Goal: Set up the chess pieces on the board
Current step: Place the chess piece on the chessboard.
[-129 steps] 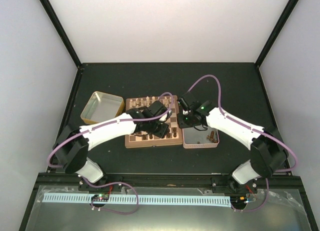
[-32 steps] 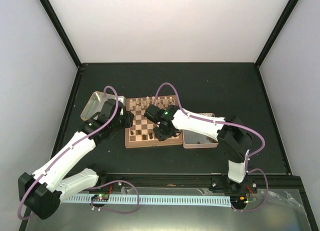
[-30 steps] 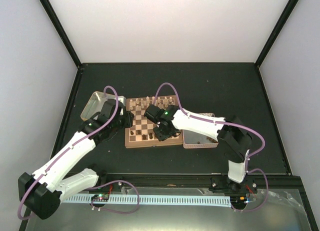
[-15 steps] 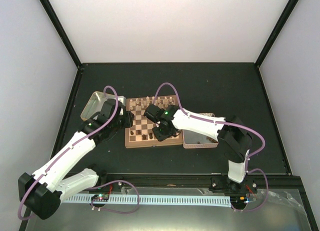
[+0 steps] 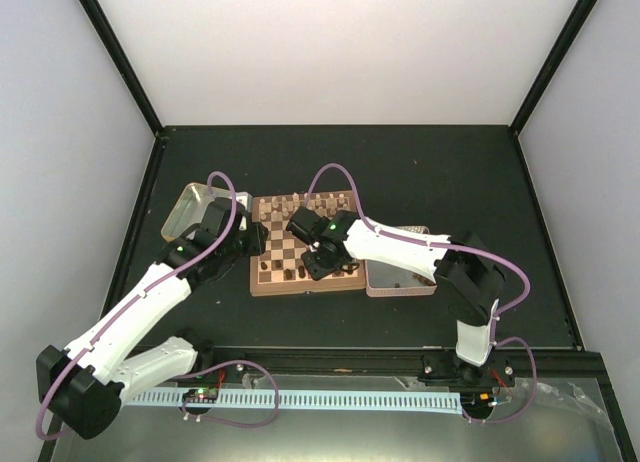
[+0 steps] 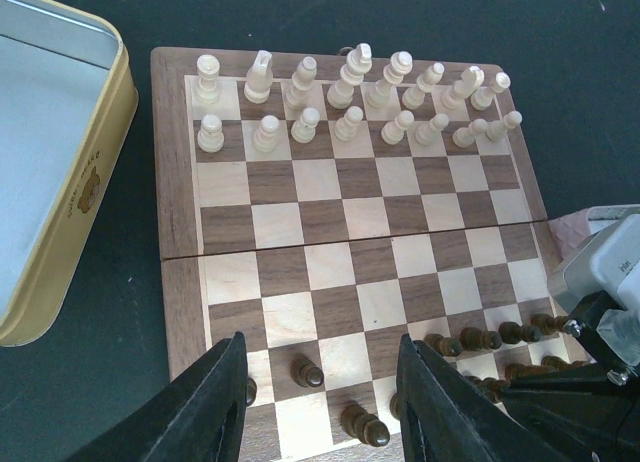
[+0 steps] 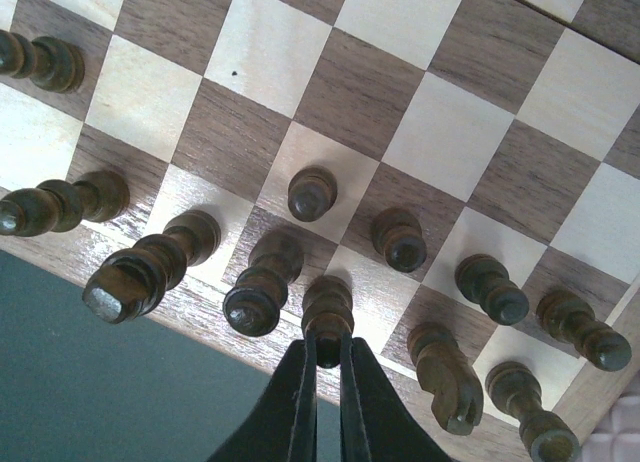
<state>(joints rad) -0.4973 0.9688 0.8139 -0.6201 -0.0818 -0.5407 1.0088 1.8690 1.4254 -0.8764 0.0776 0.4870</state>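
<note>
Bench: you are working over a matt black bench [image 5: 420, 172], boxed in by plain white walls [image 5: 340, 52] with black corner struts.
Board: the board [image 6: 340, 242] lies mid-bench, square to the bench's near edge. It has tan and dark-brown squares and a reddish-brown rim, and a seam runs across its middle.
Dark chess pieces: the dark chess pieces [image 6: 480, 337] stand in the two rows along the board's near edge. They are thickest toward its near right corner, with a few spaced out toward the near left corner. They are small turned wood, glossy dark brown, with rounded heads.
Cream pieces: the cream pieces [image 6: 350, 102] fill two rows along the board's far edge.
Right claw: your right gripper [image 7: 322, 354] is over the board's near edge. Its fingers are pressed in on the head of one dark piece [image 7: 328, 304], which stands in the row next to the rim.
Left claw: your left gripper [image 6: 320, 402] hangs over the near left part of the board, with its fingers spread and board squares showing between them.
Gold tin: the gold tin [image 6: 60, 182] sits open-topped just beside the board's left edge, with a thin strip of bench between them. Its inside is pale.
Pale tin: the pale tin [image 5: 400, 282] lies against the board's right edge.
Writing: there is a small embossed stamp on the gold tin's side wall, which you cannot read at this size.
</note>
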